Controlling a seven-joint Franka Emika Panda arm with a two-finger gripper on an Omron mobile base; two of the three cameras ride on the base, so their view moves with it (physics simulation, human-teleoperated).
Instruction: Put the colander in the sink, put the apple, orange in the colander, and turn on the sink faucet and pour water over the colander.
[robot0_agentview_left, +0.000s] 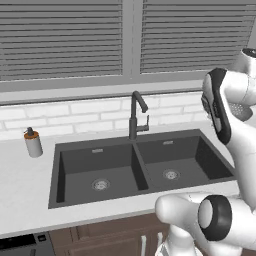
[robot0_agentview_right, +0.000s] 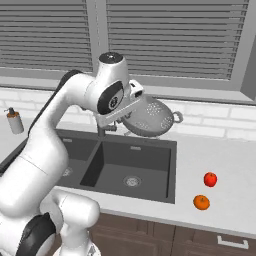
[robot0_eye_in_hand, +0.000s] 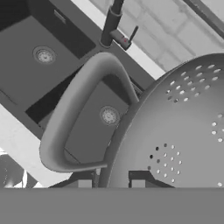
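My gripper (robot0_agentview_right: 129, 116) is shut on the rim of the silvery perforated colander (robot0_agentview_right: 151, 118) and holds it tilted in the air above the right basin of the dark double sink (robot0_agentview_right: 98, 165). In the hand view the colander (robot0_eye_in_hand: 179, 131) looms large, with one loop handle (robot0_eye_in_hand: 74, 109) in front and my gripper (robot0_eye_in_hand: 111, 183) pinching the rim. A sliver of the colander (robot0_agentview_left: 241, 111) peeks from behind the arm. The red apple (robot0_agentview_right: 210, 179) and the orange (robot0_agentview_right: 201, 202) lie on the counter right of the sink. The faucet (robot0_agentview_left: 135, 115) stands behind the divider, and no water shows at its spout.
A soap dispenser (robot0_agentview_left: 33, 142) stands on the counter left of the sink (robot0_agentview_left: 142, 172). A white brick backsplash and a window with closed blinds run behind the faucet (robot0_eye_in_hand: 112, 24). Each basin has a round silver drain (robot0_eye_in_hand: 108, 116).
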